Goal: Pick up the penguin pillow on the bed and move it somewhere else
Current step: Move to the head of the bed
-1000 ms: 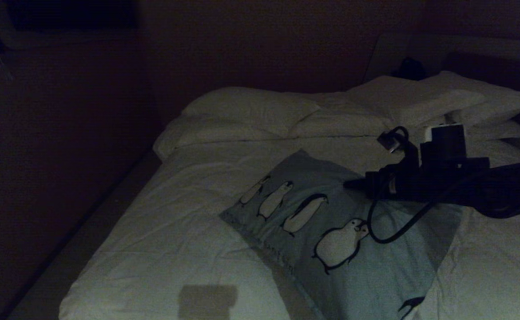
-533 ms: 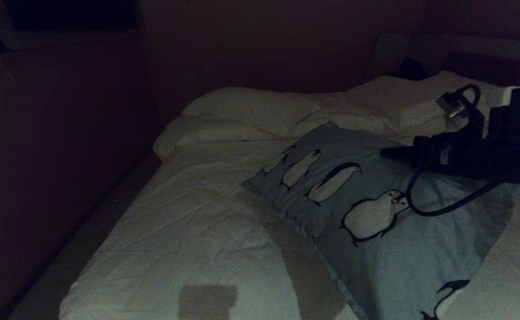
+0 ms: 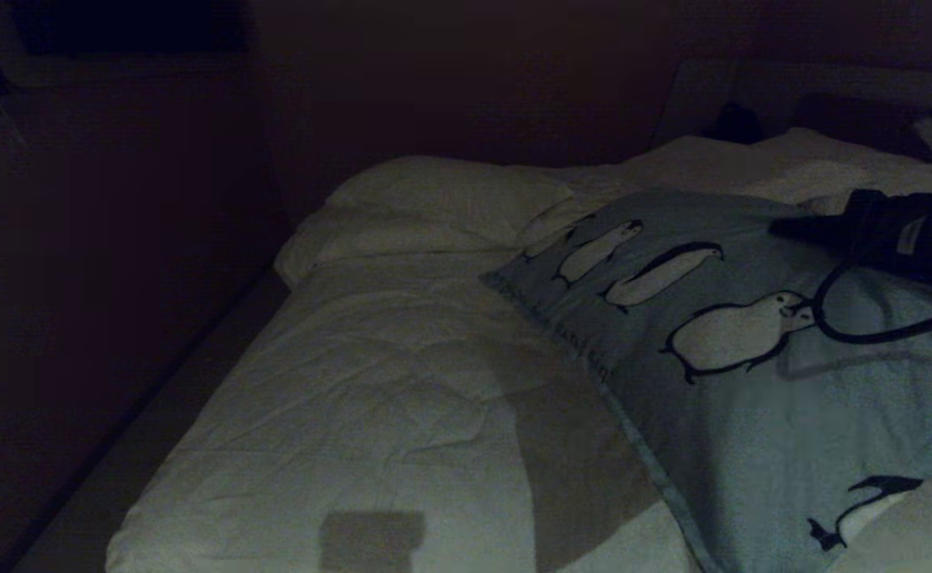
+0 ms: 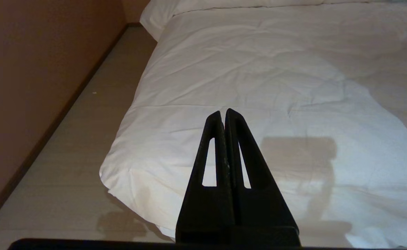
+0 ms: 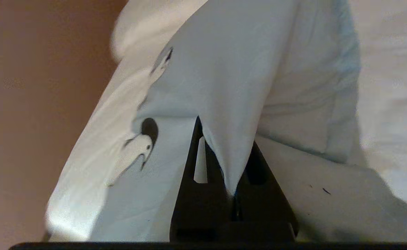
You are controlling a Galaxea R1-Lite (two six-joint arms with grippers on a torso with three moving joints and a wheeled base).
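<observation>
The right end effector is clamped on a pinch of the penguin pillow, which hangs raised over the bed near the white pillows. Pickup looks done; setting it down elsewhere remains. The left end effector, fingers together, idles by the bed's foot.

Cut off at 3 o'clock in the head view: right end effector and its arm, only the dark tip and a cable loop showing. Penguin pillow cropped at 4 and 5 o'clock, lowest penguin only partly in view; small text along its hem too small to read. Headboard lost in darkness at 1 o'clock, with a dark object unidentifiable. In the right wrist view, fingertips buried under a pinched fold of pillow fabric. Bed cropped at 3 o'clock in the left wrist view.
</observation>
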